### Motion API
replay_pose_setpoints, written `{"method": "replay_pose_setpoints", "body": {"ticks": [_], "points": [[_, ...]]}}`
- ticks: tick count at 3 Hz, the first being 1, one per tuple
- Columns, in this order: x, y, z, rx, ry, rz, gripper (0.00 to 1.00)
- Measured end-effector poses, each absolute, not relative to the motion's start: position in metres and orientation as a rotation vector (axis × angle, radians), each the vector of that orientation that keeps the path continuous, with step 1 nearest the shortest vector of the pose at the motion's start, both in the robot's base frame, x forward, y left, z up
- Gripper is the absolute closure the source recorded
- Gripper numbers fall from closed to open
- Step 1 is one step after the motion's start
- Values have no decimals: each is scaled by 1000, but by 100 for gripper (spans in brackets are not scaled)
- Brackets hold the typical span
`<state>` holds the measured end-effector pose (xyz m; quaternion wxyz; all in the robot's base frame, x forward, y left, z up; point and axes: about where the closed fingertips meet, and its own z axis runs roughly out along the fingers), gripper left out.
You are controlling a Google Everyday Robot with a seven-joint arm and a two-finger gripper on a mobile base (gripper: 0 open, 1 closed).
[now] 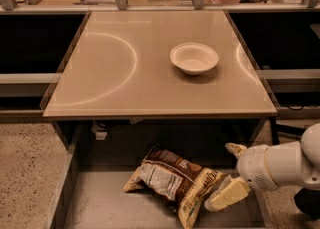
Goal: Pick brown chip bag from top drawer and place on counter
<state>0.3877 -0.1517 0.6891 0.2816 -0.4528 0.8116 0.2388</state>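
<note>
**Bag in drawer, gripper at its right end**

Beige and glossy, the table fills the middle of the view. Below its front edge the grey drawer stands open, its flat floor in sight. The white arm reaches in from the right, low over the drawer's right side. The crumpled bag lies on the drawer floor, brown end to the left, yellow end to the right. The gripper sits at that yellow end with its fingers spread apart, the lower one just beside the bag. A white bowl stands on the table's right half.
</note>
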Motion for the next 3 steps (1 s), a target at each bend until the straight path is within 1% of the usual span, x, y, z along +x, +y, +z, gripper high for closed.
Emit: {"method": "replay_pose_setpoints", "body": {"ticks": [3], "points": [[397, -105, 643, -1207, 2144, 789, 0]]}}
